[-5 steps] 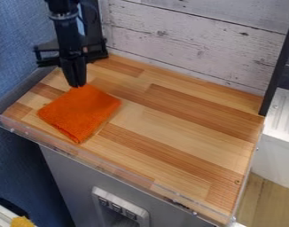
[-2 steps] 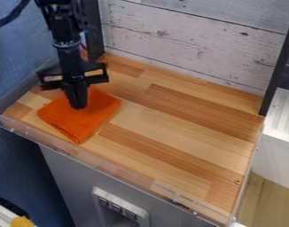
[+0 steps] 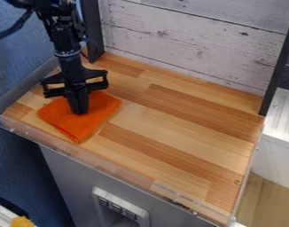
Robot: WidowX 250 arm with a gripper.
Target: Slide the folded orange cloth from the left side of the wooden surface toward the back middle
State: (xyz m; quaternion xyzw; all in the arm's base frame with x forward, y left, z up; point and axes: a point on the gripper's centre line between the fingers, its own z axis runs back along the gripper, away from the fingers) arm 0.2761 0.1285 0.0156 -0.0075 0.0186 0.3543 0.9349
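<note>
Moved slightly toward the counter's front edge since the earlier frame, the black gripper [image 3: 80,113] points down onto a flat orange cloth [image 3: 79,128], fingers narrowly together; any pinch is unclear. Nearest, a clear rim [image 3: 111,170]; beyond, cloth at left on the wooden counter [image 3: 188,128]; farthest, a whitewashed plank wall [image 3: 194,40].

The black robot arm [image 3: 63,42] leaves our view at the top left. We see the yellow object [image 3: 21,221] cut off at lower left.

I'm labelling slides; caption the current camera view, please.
Black gripper over a folded orange cloth on a wooden worktop, beside a whitewashed plank wall.
</note>
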